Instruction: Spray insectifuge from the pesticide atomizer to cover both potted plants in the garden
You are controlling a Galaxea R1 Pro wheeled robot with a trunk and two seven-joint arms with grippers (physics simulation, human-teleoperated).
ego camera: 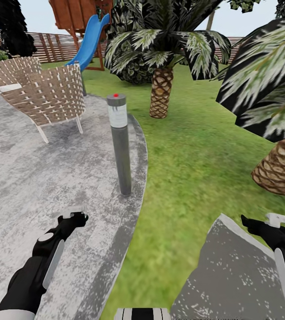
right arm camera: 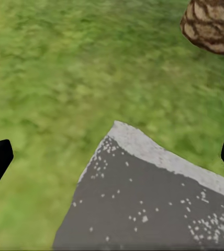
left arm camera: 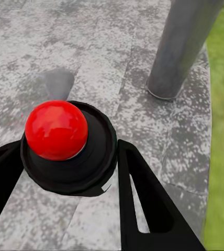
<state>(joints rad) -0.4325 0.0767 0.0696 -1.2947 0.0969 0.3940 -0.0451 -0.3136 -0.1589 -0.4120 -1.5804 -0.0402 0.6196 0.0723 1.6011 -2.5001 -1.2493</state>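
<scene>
Atomizer (left arm camera: 65,144) between left tool (left arm camera: 65,209) fingers

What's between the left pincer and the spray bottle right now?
Nothing visible. The pesticide atomizer, red button up, already sits between the left pincer's fingers, which close on its black cap. The grey bollard stands off to one side on the paving, apart from both.

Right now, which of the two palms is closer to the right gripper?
The palm at the head view's right edge, its trunk just beyond the right gripper; the other palm stands farther off across the lawn.
</scene>
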